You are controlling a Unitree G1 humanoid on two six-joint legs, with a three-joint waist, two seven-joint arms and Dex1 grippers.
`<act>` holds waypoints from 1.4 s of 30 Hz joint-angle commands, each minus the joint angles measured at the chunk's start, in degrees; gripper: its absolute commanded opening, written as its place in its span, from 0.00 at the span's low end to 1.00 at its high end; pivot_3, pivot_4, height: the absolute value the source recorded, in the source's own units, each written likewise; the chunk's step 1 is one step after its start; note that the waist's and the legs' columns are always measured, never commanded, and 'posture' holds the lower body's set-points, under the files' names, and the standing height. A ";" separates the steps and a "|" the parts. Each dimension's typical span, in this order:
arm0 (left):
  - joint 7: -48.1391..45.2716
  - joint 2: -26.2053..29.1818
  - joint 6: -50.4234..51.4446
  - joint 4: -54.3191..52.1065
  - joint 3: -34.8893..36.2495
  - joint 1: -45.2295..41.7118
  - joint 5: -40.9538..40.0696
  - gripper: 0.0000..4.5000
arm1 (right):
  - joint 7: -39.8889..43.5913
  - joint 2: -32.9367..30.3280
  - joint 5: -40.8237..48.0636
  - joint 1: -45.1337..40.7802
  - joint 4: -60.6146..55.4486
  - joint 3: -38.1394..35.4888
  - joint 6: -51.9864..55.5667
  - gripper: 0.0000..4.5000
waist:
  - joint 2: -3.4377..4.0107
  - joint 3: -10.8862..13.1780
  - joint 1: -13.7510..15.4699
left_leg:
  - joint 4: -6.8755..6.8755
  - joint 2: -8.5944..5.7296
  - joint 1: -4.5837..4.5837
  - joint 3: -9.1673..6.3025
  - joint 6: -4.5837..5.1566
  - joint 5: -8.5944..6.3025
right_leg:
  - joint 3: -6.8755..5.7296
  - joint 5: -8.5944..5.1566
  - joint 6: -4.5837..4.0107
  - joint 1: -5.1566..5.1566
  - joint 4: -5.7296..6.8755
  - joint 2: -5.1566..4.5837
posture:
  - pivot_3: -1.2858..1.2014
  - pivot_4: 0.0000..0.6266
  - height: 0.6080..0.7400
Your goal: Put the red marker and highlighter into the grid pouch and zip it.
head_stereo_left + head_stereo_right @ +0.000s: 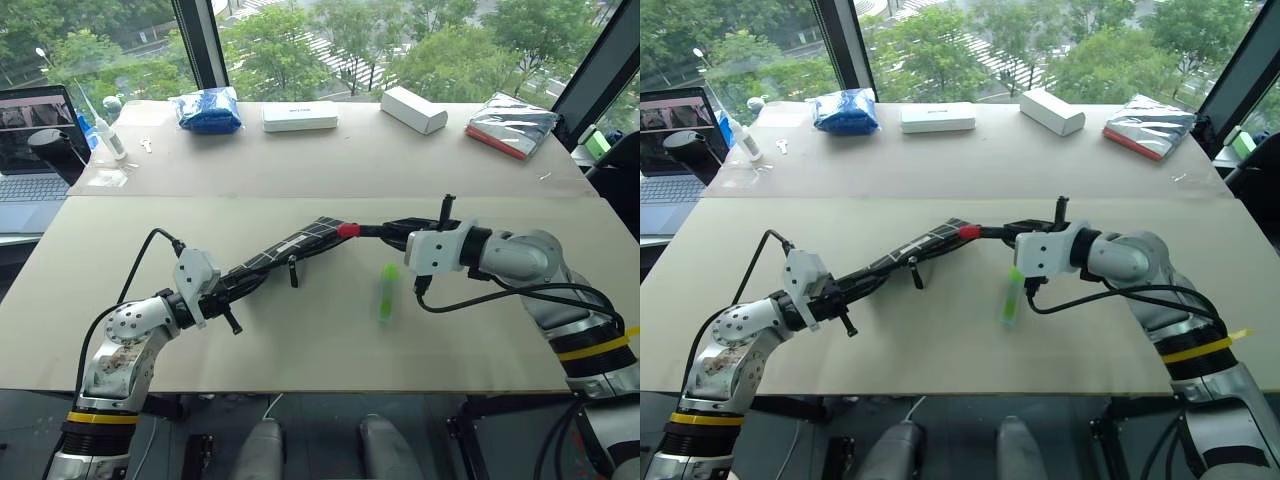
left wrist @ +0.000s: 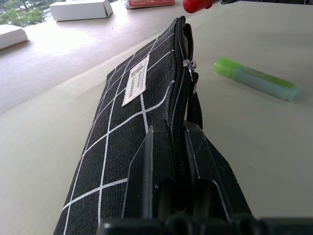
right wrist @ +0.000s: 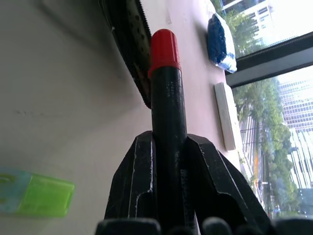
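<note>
Slim red-and-black marker [image 1: 362, 230] clenched in right pincer [image 1: 395, 234], red tip at open mouth of black grid fabric pouch [image 1: 285, 252], axes at an angle; pouch's far end clamped by left pincer [image 1: 228, 288].

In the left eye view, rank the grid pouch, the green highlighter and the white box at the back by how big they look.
1. grid pouch, clearly the longest.
2. white box, though it lies farther from the camera, so its true size is unsure.
3. highlighter, the smallest.
</note>
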 commanded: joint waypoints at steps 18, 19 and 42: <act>-0.08 -0.01 0.17 -1.77 -0.14 -1.27 -0.44 0.00 | -1.63 4.99 -9.44 -7.63 8.12 2.87 -8.49 0.12 | 0.00 0.00 -0.18 | -0.04 0.00 0.02 0.00 0.00 0.00 | 0.00 0.01 -0.01 -0.02 0.01 0.01 | 0.52 0.24 1.00; -0.12 0.01 0.18 -1.73 -0.17 -1.32 -0.43 0.00 | -1.63 5.65 -10.08 -8.18 8.09 3.39 -8.67 0.12 | 0.01 0.00 -0.18 | -0.04 0.00 0.01 0.00 0.00 0.00 | 0.00 0.01 -0.02 -0.02 0.01 0.00 | 0.52 0.24 1.00; 0.82 -0.22 1.24 -3.96 0.41 -0.11 -0.68 0.00 | -1.92 18.71 -11.73 -15.85 18.68 10.19 -13.40 0.61 | 0.01 0.00 -0.33 | -0.06 0.01 0.04 -0.02 -0.01 0.00 | -0.02 0.02 -0.04 -0.05 0.10 0.02 | 0.52 0.24 1.00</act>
